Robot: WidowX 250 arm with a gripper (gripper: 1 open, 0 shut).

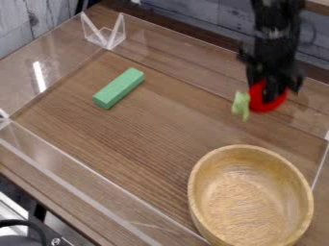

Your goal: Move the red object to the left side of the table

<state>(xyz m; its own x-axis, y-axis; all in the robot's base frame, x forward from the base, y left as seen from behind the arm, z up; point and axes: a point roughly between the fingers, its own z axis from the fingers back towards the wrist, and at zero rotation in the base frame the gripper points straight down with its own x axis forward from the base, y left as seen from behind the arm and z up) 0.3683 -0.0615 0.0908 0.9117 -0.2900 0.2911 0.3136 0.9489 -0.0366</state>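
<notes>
Gripping red object (268, 96) in my claw (270, 89), jaws partly closed around it, over right side of worktop (167, 135), apparently clear of surface though blur leaves doubt. Pickup looks done; carry across to left side and release not yet done. Fruit itself round, no real long axis; green leaf piece (240, 106) juts toward left, slightly down.
</notes>
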